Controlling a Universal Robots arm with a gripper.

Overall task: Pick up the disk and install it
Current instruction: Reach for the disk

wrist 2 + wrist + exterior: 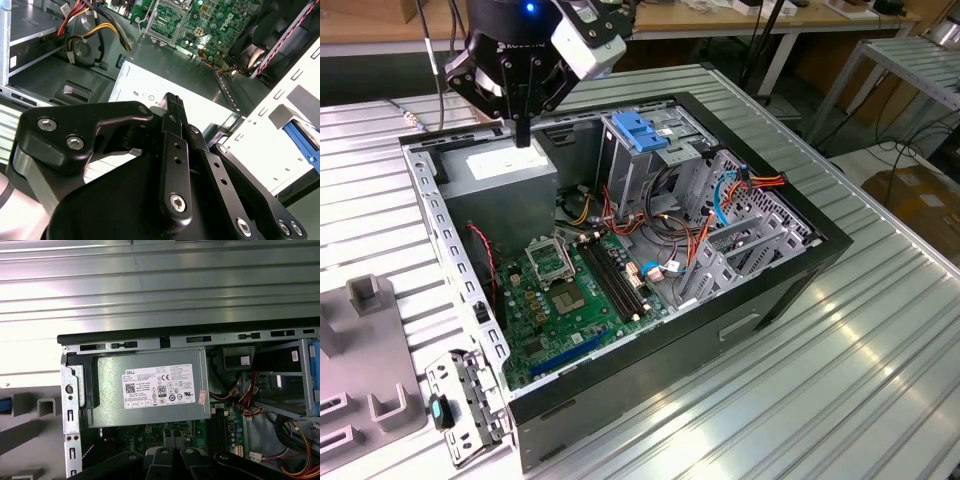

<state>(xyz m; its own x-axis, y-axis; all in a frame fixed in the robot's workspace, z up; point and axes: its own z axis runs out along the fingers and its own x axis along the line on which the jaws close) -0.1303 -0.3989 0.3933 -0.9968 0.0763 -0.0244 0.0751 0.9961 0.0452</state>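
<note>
Black fingers of the gripper (523,135) are pressed together with nothing between them; in the second wrist view they read as one bar. Directly beneath the jaws lies the grey power supply (505,178), its white sticker (159,386) under the tips. Farther out, inside the open case (620,372), sit the green motherboard (565,290) and the metal cage with its blue latch (638,130). Beyond the case wall, by a grey fixture (47,407), a blue edge (3,405) shows — whether it belongs to the disk I cannot tell.
</note>
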